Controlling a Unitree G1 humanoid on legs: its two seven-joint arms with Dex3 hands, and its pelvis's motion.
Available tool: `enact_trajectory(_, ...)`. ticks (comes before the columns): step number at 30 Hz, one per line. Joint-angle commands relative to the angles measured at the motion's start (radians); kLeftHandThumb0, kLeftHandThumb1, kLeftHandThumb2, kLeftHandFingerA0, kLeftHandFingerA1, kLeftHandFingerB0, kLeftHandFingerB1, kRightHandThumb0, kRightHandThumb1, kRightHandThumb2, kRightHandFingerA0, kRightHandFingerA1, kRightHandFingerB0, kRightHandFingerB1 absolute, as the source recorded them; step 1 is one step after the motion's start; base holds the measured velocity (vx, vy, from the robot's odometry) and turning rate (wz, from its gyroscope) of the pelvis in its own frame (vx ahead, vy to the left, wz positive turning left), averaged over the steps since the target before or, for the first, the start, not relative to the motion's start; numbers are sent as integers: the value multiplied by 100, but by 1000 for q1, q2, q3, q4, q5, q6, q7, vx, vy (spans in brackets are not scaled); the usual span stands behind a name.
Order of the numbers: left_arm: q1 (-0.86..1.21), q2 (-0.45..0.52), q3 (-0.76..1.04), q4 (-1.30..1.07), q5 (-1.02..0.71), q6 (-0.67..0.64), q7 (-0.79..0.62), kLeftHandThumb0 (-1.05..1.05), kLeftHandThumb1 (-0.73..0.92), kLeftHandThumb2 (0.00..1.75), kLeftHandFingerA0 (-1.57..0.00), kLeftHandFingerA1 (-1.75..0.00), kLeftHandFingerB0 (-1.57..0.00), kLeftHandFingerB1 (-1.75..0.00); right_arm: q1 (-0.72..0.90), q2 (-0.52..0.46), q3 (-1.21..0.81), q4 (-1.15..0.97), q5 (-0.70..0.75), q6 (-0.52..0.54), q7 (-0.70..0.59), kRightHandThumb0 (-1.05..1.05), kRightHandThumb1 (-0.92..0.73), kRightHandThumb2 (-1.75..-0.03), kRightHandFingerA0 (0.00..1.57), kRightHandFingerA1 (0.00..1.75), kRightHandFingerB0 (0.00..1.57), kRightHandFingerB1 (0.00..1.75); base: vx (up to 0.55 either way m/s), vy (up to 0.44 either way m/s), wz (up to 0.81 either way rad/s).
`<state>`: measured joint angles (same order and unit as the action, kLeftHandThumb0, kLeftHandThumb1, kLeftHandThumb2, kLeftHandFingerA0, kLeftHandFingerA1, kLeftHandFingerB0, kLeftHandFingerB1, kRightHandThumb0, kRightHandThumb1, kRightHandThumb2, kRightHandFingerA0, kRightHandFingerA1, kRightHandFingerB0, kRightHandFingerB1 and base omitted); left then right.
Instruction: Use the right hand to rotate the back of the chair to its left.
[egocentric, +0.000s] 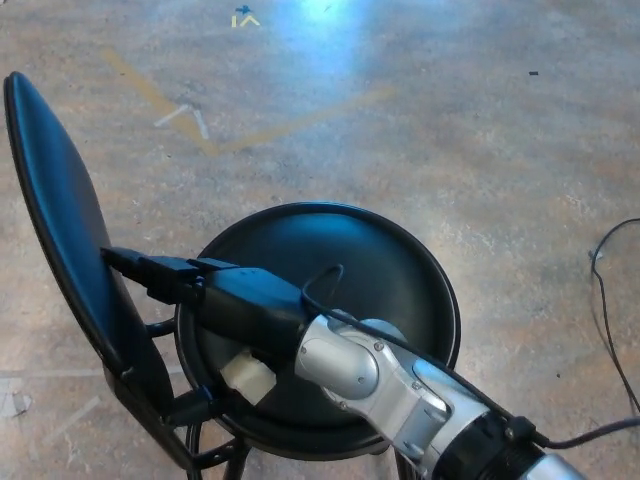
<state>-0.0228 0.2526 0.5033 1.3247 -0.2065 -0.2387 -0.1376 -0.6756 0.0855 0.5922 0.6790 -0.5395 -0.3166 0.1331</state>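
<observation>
The seat (340, 270) and the back (65, 220) look like smooth black plastic or vinyl with a soft sheen, and the frame (190, 440) under them is thin black metal tube. The right robot hand (175, 278) is matt black plastic, its wrist (345, 365) brushed silver metal with a thin black cable (325, 285) looping off it. The floor (480, 130) is mottled brown concrete, polished enough to throw back a blue-white glare, with scuffed yellow tape (160, 100).

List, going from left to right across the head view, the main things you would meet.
Chair back → right hand, its fingers against the back → round black seat → black cable on the floor at the right edge.
</observation>
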Motion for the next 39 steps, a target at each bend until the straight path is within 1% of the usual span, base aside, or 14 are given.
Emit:
enact_trajectory(1, 10, 5, -5, 1, -1, -7, -4, -71, 61, 64, -47, -46, -42, -39, -56, 101, 18, 29, -2, 1, -28, -105, -67, -60, 0, 0, 0, 0, 0, 0, 0)
enact_trajectory(2, 9, 3, 10, 0, -19, -4, -2, -65, 63, 59, -50, -47, -48, -40, -148, 141, -10, 106, 23, 39, -6, -100, -53, -86, 0, 0, 0, 0, 0, 0, 0)
enact_trajectory(7, 8, 5, 5, 1, -12, 0, -7, -69, 64, 60, -50, -45, -47, -38, -251, 156, -45, 177, 49, 71, 7, -99, -53, -88, 0, 0, 0, 0, 0, 0, 0)
enact_trajectory(16, 8, 0, 12, 2, -18, 0, 4, -67, 63, 59, -51, -46, -46, -38, -215, 106, -43, 139, 46, 45, 9, -101, -54, -94, 0, 0, 0, 0, 0, 0, 0)
enact_trajectory(19, 8, 0, 13, 2, -18, -1, 4, -67, 63, 59, -51, -46, -46, -38, -206, 98, -42, 122, 47, 50, 14, -101, -54, -94, 0, 0, 0, 0, 0, 0, 0)
enact_trajectory(20, 7, -4, 10, 3, -15, 0, 5, -66, 64, 59, -50, -46, -47, -38, -153, 33, -47, 57, 39, 30, 3, -105, -71, -63, 0, 0, 0, 0, 0, 0, 0)
enact_trajectory(21, 8, -4, 9, 3, -14, -2, 3, -66, 64, 60, -51, -46, -48, -38, -137, 17, -53, 38, 47, 26, 6, -103, -57, -102, 0, 0, 0, 0, 0, 0, 0)
enact_trajectory(24, 8, -5, 9, 3, -14, -3, 2, -66, 64, 60, -51, -46, -48, -38, -126, 11, -55, 18, 49, 35, 12, -103, -57, -102, 0, 0, 0, 0, 0, 0, 0)
enact_trajectory(25, 8, -7, 12, 3, -18, -4, 2, -65, 63, 59, -51, -47, -51, -39, -98, -20, -66, -17, 57, 20, 13, -104, -72, -61, 0, 0, 0, 0, 0, 0, 0)
enact_trajectory(27, 8, -11, 15, 3, -20, -6, 4, -66, 64, 60, -51, -46, -51, -39, -37, -82, -90, -107, 73, 14, 31, -104, -71, -61, 0, 0, 0, 0, 0, 0, 0)
enact_trajectory(28, 8, -10, 13, 3, -18, -7, 3, -66, 64, 60, -51, -46, -49, -38, -17, -97, -98, -139, 78, 17, 38, -99, -56, -101, 0, 2, 0, 0, 0, 0, 0)
enact_trajectory(30, 8, -10, 12, 3, -16, -9, 0, -66, 64, 60, -51, -46, -49, -38, 6, -111, -106, -171, 81, 16, 41, -99, -56, -101, 0, 2, 0, 0, 0, 0, 0)
enact_trajectory(38, 7, -23, 29, 3, -31, -4, 0, -63, 64, 60, -48, -45, -47, -39, 298, -317, -234, -456, 136, -69, 32, -94, -51, -98, 0, 5, 0, 0, 0, 0, 0)
enact_trajectory(39, 8, -21, 26, 3, -26, -5, 2, -65, 64, 60, -50, -45, -48, -38, 338, -342, -254, -471, 139, -98, 16, -103, -65, -68, 0, 16, 0, 0, 0, 0, 0)
